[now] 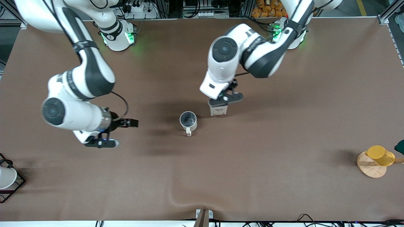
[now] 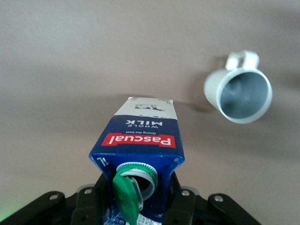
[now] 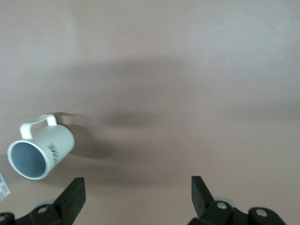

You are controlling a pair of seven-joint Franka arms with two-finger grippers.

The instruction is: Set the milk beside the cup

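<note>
The milk (image 1: pixel 218 111), a dark blue carton with white sides, a red band and a green cap flipped open, is upright in my left gripper (image 1: pixel 221 105). It is beside the cup (image 1: pixel 188 121), toward the left arm's end, a short gap apart. I cannot tell whether it rests on the table. In the left wrist view my left gripper (image 2: pixel 138 201) is shut on the milk (image 2: pixel 140 136) near its top, with the cup (image 2: pixel 239 93) off to one side. My right gripper (image 1: pixel 131 123) is moving, open and empty, on the side toward the right arm's end. In the right wrist view the right gripper (image 3: pixel 138 187) is empty and the cup (image 3: pixel 40 150) shows.
A yellow cup (image 1: pixel 380 155) on a round wooden base (image 1: pixel 369 168) stands at the left arm's end of the table. A white cup in a black wire rack (image 1: pixel 14 186) stands at the right arm's end. The brown cloth has a fold (image 1: pixel 176 198) near the front edge.
</note>
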